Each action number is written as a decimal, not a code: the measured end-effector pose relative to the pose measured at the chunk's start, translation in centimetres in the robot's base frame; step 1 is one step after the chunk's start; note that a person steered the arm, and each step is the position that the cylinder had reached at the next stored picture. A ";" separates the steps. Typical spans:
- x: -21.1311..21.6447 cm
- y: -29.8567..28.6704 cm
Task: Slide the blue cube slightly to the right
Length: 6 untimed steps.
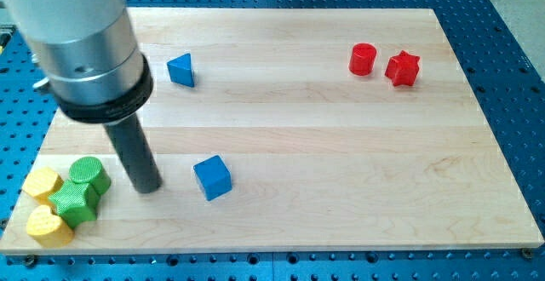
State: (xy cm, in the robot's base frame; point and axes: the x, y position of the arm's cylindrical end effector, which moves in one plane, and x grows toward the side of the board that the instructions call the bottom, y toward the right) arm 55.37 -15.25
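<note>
The blue cube [212,177] sits on the wooden board [324,145] at the lower left of the middle. My tip [148,187] rests on the board to the left of the cube, a short gap apart from it. The arm's grey body fills the view's top left.
A blue triangular block [180,69] lies at the upper left. A red cylinder [363,60] and a red star block [403,68] lie at the upper right. A green cylinder [89,174], a green star [73,202] and two yellow blocks [43,181] [47,225] cluster at the lower left corner.
</note>
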 end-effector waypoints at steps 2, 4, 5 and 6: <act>0.0 6.8; -2.5 10.3; -9.9 8.7; -19.5 8.9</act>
